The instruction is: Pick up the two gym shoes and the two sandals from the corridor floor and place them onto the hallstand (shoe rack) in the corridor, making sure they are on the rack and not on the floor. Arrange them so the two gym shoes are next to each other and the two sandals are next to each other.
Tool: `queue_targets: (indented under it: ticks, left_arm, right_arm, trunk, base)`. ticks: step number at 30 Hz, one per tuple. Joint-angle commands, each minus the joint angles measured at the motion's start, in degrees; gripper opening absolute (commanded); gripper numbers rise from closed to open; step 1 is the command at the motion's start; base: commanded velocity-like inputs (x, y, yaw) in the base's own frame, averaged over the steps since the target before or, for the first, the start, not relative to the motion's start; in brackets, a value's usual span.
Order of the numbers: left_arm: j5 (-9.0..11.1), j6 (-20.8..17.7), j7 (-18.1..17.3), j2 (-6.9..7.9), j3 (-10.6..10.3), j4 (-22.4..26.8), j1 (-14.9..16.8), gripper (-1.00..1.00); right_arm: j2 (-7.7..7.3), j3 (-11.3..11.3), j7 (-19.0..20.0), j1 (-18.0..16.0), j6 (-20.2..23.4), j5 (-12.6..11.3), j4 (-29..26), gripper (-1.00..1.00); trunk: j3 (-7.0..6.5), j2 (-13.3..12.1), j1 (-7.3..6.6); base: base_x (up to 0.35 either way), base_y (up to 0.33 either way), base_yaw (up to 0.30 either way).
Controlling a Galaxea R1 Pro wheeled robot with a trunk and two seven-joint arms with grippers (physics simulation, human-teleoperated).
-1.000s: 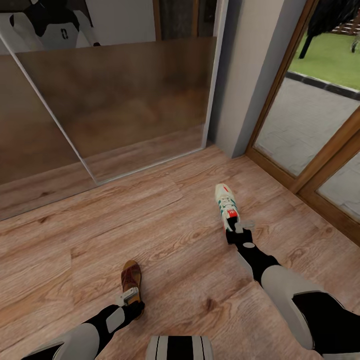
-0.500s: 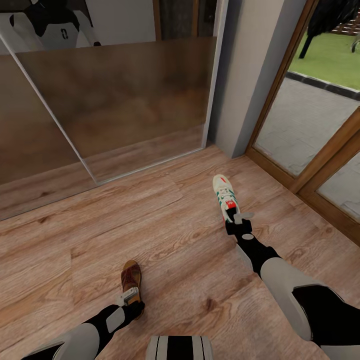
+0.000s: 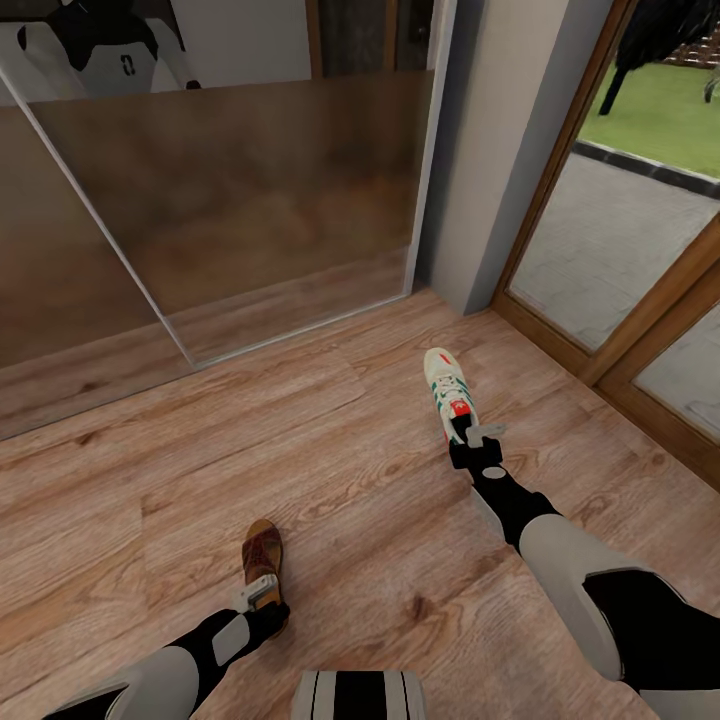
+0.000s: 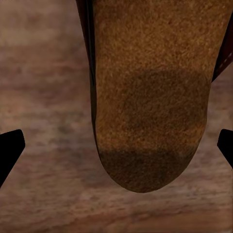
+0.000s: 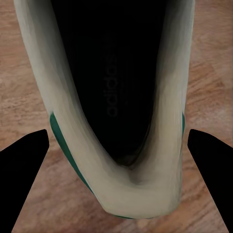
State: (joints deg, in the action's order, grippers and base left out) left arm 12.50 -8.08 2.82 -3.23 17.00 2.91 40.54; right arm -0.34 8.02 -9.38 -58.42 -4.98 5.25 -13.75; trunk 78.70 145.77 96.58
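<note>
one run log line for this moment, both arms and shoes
left gripper: open at sandal heel | right gripper: open at gym shoe heel | both shoes on corridor floor | rack: unseen

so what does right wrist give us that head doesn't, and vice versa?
Right wrist alone: the gym shoe's dark inside with faint lettering, and both black fingers open either side of its heel.

Head alone: the sandal at the left end effector, the mirrored sliding doors, and the glazed door to the garden.

Both: the same shoe at the right end effector, with green striping, over the wood floor.
</note>
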Motion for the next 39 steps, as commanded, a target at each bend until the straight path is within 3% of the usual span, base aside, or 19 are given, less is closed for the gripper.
queue_targets:
  ticks: [1, 39]
  left_arm:
    - [0.6, -0.36, 0.26, -0.02, -0.04, 0.16, -0.02, 1.0]
    - [0.6, -0.29, 0.25, -0.02, -0.04, 0.16, -0.01, 1.0]
  right_arm:
    - [-0.01, 0.24, -0.37, -0.03, -0.02, 0.55, 0.05, -1.0]
    - [-0.01, 0.24, -0.37, -0.03, -0.05, 0.55, 0.13, -1.0]
  trunk:
    - [0.03, 0.01, -0.01]
    - [0.03, 0.01, -0.01]
  base:
    - [0.0, -0.086, 0.0]
    - [0.004, -0.014, 0.0]
